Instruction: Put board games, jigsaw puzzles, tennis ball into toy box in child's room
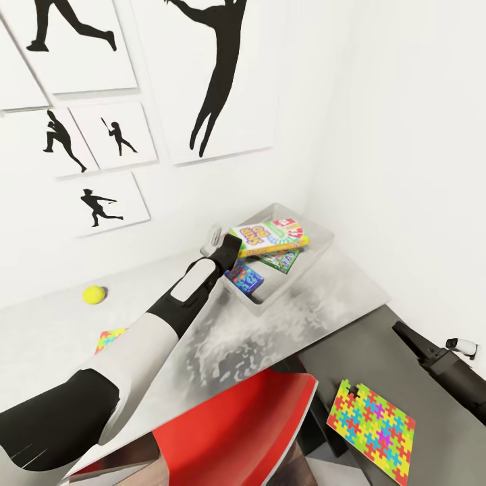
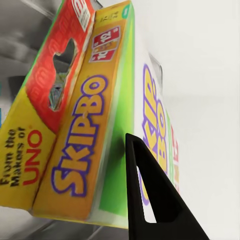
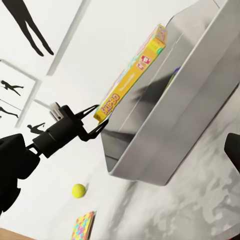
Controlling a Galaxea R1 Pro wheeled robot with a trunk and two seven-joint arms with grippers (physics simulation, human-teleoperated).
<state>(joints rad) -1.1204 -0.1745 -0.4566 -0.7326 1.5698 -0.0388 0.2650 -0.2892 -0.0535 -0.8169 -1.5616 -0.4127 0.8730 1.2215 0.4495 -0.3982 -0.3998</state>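
1. White walls hung with silhouette prints back the table (image 1: 324,317), where the toy box (image 1: 317,253) sits in the far corner.
2. Left gripper (image 1: 229,246) is clenched on the Skip-Bo board game (image 1: 270,236) by its near end, holding it over the toy box above two other game boxes (image 1: 260,266).
3. Best to lower it flat and release only once it rests inside — a tilted drop could catch the rim.
4. Tennis ball (image 1: 94,294) and a jigsaw puzzle (image 1: 109,339) lie well short of the toy box; another jigsaw puzzle (image 1: 372,420) lies off the table.
5. Right gripper (image 1: 432,354) — I cannot tell its state.
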